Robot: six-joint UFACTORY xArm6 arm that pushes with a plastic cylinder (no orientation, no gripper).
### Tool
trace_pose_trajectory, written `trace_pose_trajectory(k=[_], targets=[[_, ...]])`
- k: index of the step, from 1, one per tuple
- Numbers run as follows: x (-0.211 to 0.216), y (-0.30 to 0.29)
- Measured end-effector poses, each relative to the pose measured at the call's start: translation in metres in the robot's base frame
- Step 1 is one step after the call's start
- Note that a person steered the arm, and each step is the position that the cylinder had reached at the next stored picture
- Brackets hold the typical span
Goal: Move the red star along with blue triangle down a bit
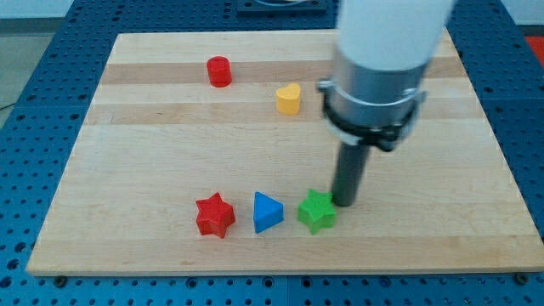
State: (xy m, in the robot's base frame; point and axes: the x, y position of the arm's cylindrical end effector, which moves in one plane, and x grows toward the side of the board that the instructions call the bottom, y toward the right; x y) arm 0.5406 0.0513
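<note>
The red star [214,215] lies near the view's bottom, left of centre. The blue triangle [267,212] sits just to its right, a small gap between them. My tip [343,204] rests on the board at the right edge of a green star [316,211], which is right of the blue triangle. The tip is well to the right of the red star and blue triangle, with the green star in between. The rod rises to the arm's grey and white body.
A red cylinder [219,71] stands near the view's top left. A yellow heart-shaped block [289,99] lies right of it, close to the arm's body. The wooden board [127,170] ends just below the three bottom blocks.
</note>
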Motion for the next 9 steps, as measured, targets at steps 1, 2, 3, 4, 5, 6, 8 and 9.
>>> trace_pose_trajectory(k=[1,2,3,4,5,6,8,9], targets=[[0.007,-0.039],[0.001,-0.022],[-0.019,0.004],[-0.031,-0.07],[-0.027,-0.171],[-0.005,-0.229],[0.003,-0.184],[0.003,-0.156]])
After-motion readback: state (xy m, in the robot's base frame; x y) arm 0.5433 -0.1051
